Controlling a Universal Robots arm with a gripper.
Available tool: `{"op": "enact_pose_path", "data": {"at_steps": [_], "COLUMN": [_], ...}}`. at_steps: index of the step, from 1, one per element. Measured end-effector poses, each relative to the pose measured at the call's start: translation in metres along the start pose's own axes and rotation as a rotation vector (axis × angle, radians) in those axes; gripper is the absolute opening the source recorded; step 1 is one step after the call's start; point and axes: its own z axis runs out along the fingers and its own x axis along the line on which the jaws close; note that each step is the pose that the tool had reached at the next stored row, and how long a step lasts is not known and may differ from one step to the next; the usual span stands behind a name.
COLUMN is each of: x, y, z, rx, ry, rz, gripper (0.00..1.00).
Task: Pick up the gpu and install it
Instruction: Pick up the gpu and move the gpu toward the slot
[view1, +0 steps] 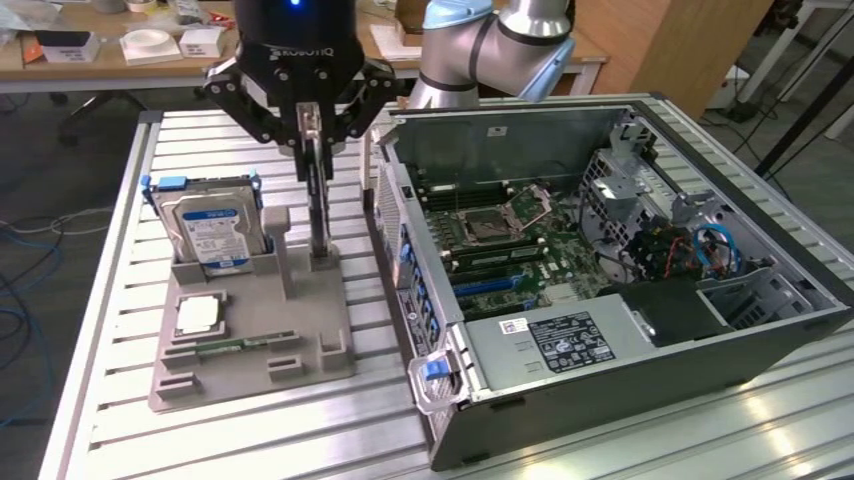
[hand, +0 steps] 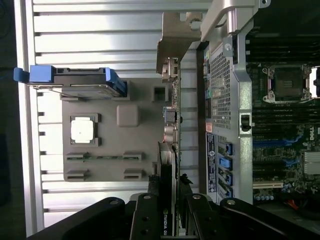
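Grey plastic holder (view1: 314, 340) has the gpu (view1: 318, 205) standing upright on edge, its lower end at the holder, just beside the open computer case (view1: 390, 190). The gripper (view1: 310, 125) is clamped on the card's top edge. Such a narrow pinch could let the card twist or slip, and its metal bracket (hand: 175, 45) could snag the case wall

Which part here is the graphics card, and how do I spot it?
Find the grey holder beside the open computer case. The gpu stands on edge along the holder's side nearest the case, gripped from above by the black end effector. Unlike the boxy blue-labelled hard drive next to it, it is blade-thin.
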Motion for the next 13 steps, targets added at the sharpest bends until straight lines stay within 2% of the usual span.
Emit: {"op": "enact_pose_path", "data": {"at_steps": [13], "x": [-0.028], "y": [0.0015], "z": [0.0005], "rx": [0.0002], "ry": [0.0048], "rz": [0.000], "gripper": [0.26]}}
